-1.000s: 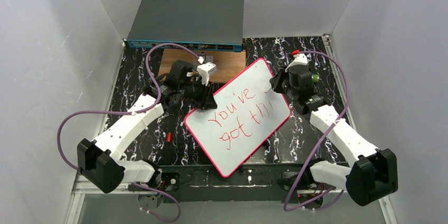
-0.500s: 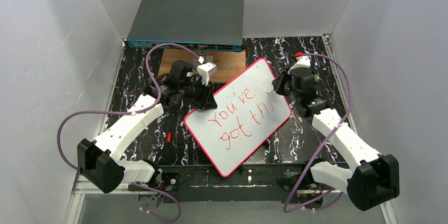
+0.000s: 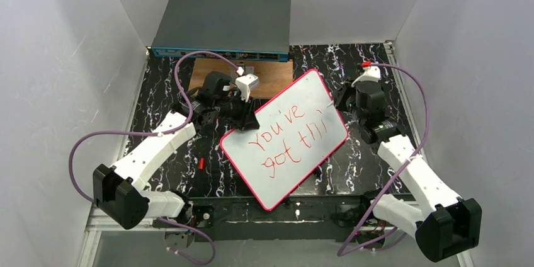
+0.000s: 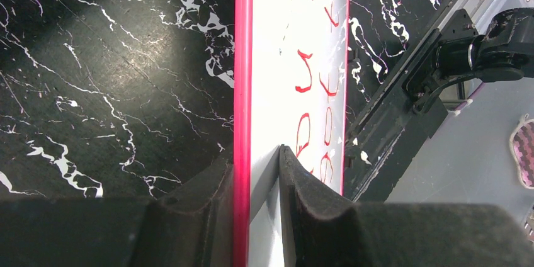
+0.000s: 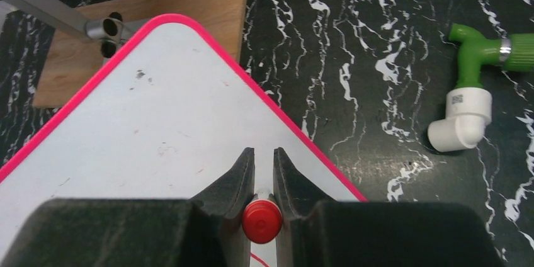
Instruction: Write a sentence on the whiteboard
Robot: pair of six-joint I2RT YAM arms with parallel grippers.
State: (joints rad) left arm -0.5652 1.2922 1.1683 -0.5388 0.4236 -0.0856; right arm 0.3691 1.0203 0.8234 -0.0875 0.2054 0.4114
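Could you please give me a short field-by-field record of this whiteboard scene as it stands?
whiteboard: set diagonally on the black marbled table; red writing "You've got" plus unfinished strokes
left end effector: shut on the whiteboard's pink rim
right end effector: shut on a red-capped marker, over the board near its right edge
behind board: wooden board, grey network switch
right of board: green-and-white pipe fitting lying on the table

White whiteboard (image 3: 283, 141) with pink-red rim and red lettering, red-capped marker (image 5: 262, 221), black white-veined table (image 3: 327, 59), green-and-white pipe fitting (image 5: 469, 94)
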